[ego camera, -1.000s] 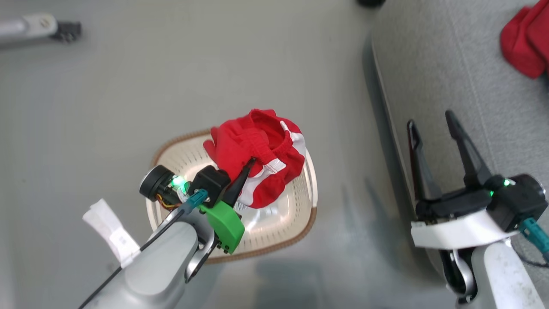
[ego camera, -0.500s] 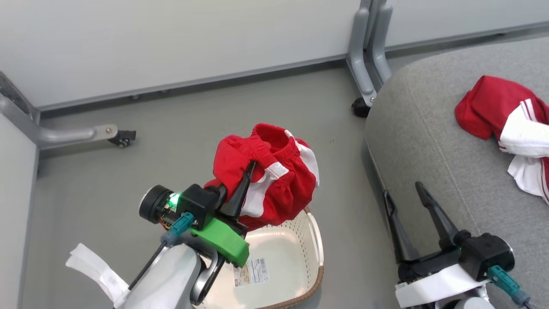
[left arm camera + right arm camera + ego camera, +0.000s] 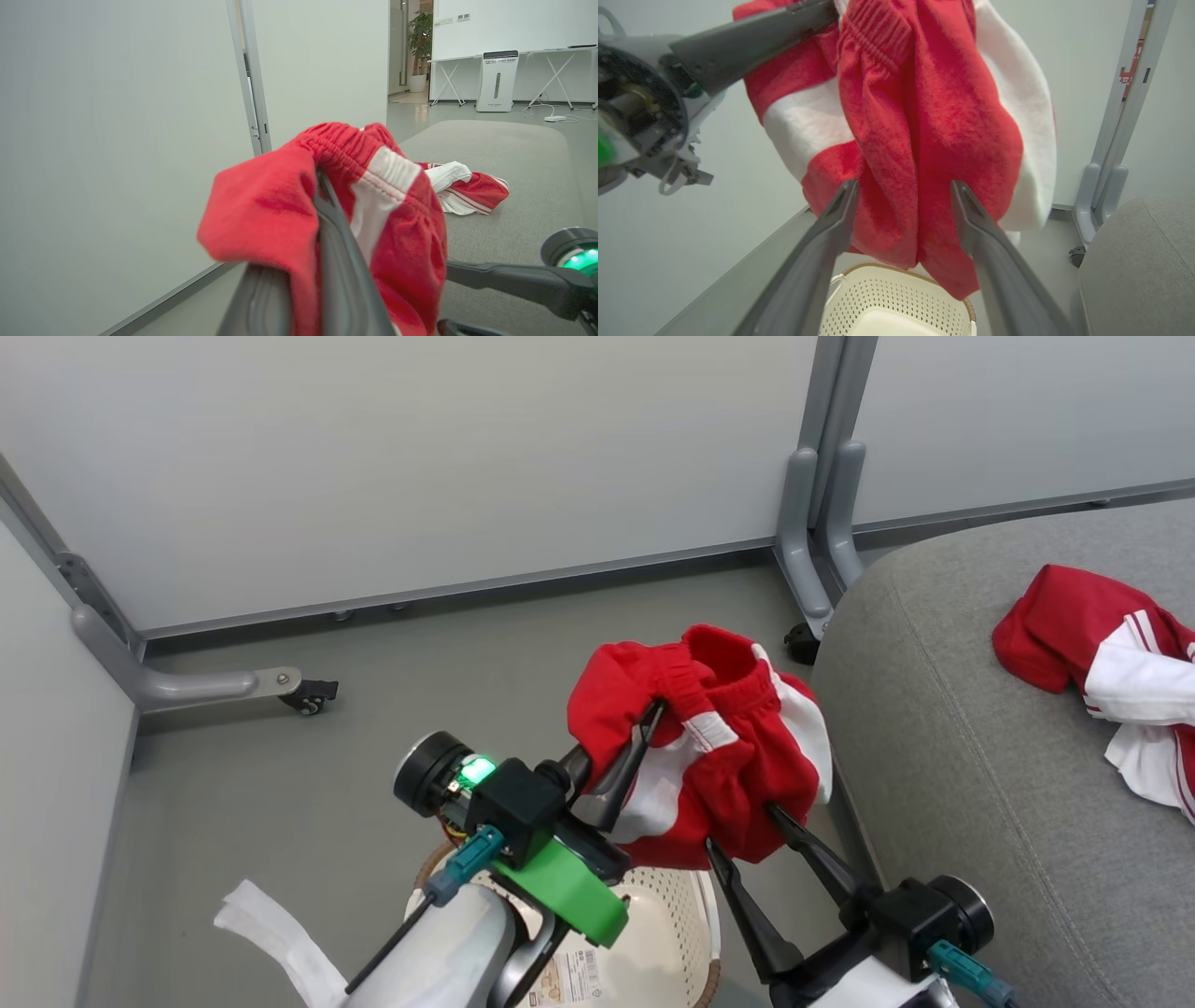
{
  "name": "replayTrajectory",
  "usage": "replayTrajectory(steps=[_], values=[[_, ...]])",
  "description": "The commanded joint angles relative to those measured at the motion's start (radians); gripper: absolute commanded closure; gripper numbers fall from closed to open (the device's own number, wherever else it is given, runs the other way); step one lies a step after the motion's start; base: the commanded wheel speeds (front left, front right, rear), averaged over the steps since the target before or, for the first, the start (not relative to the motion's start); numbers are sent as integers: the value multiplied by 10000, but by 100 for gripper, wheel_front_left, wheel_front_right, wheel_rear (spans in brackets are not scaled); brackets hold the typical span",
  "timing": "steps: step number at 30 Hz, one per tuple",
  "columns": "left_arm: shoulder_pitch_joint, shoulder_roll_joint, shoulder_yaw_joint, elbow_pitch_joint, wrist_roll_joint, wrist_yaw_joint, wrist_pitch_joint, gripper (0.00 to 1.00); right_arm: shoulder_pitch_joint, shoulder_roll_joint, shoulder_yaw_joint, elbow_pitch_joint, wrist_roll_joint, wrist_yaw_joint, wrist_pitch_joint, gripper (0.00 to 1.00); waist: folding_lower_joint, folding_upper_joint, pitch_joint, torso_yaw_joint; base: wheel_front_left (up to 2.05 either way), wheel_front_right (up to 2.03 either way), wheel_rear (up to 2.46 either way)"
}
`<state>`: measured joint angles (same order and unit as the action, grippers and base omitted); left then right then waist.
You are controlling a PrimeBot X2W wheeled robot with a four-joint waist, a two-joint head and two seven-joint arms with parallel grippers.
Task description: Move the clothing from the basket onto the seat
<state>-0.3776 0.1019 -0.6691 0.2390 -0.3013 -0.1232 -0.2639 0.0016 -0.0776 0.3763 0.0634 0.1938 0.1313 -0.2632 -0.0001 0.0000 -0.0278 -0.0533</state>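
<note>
A red garment with white panels hangs in the air above the basket, just left of the grey seat. My left gripper is shut on its elastic waistband, which the left wrist view shows bunched around my left gripper. My right gripper stands open right under the hanging folds, and in its own view the cloth hangs just beyond my right gripper. A second red and white garment lies on the seat. The cream basket sits below.
Grey partition panels stand behind, with a post and foot beside the seat's far left corner and a castor foot on the floor at left. A white tag hangs from my left forearm.
The camera has tilted up. My left gripper has lifted the garment off the basket and carried it right toward the seat. My right gripper has come in under the hanging cloth.
</note>
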Motion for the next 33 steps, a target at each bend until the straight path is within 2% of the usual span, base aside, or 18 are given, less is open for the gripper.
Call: replayTrajectory(steps=[1, 17, 18, 20, 32, 33], values=[[-3, -83, -54, -89, 25, -42, -2, 100, -143, -40, 47, 89, 35, -9, -16, 0, 1, 0, 18, 15, 0, 0, 0], [-510, -260, -1021, -610, -159, -81, -2, 100, -863, -156, 620, 1234, 233, -9, -17, 0, 1, 0, 231, 87, 0, 0, 0], [-541, -231, -1059, -608, -169, -81, -2, 100, -932, -156, 645, 1281, 222, -9, -17, 16, 1, 0, 256, 84, 0, 0, 0], [-564, -195, -1122, -599, -198, -82, -2, 100, -1020, -173, 730, 1308, 180, -9, -17, 100, 1, 0, 297, 86, 0, 0, 0], [-569, -28, -1117, -21, -451, -83, -2, 100, -813, -100, 579, 1224, 415, -9, -17, 100, 1, 0, 411, 205, 0, 0, 0], [-543, -32, -1100, 10, -455, -81, -2, 90, -807, -98, 557, 1207, 428, -9, -17, 100, 1, 0, 416, 212, 0, 0, 0]])
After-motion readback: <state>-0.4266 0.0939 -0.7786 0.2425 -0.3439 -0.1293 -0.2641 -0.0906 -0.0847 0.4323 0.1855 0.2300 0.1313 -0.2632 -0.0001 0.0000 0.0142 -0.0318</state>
